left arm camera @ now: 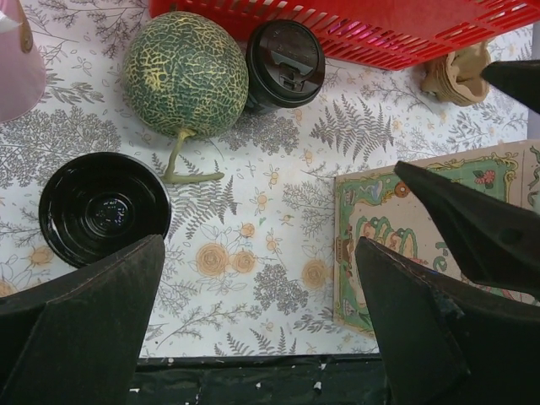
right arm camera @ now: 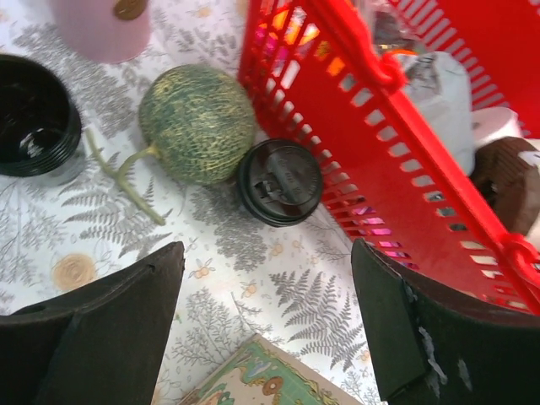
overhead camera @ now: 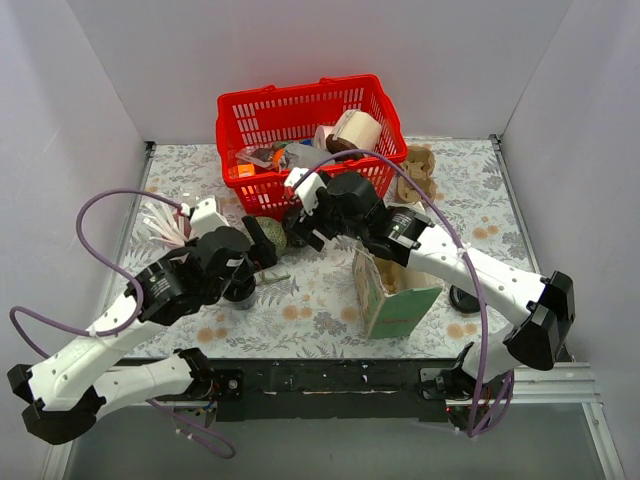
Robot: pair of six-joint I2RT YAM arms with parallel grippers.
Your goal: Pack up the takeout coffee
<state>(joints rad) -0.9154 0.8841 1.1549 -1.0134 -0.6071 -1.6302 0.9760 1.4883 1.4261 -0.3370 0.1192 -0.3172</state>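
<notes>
The takeout coffee (right arm camera: 279, 181) is a cup with a dark brown lid. It stands on the floral tablecloth, touching a green netted melon (right arm camera: 197, 124) and close against the red basket (right arm camera: 354, 126). My right gripper (right arm camera: 268, 278) hovers open just in front of the cup, with nothing between its fingers. In the left wrist view the coffee (left arm camera: 285, 63) stands far ahead, and my left gripper (left arm camera: 260, 278) is open and empty near the table's front edge. A green printed paper bag (overhead camera: 395, 295) stands to the right. From above, the right gripper (overhead camera: 300, 215) hides the cup.
A black round container (left arm camera: 104, 208) sits left of the left gripper, a pink cup (left arm camera: 17, 59) beyond it. The red basket (overhead camera: 300, 105) at the back holds several items. A brown cardboard carrier (overhead camera: 415, 175) lies to its right. A black lid (overhead camera: 465, 298) lies beside the bag.
</notes>
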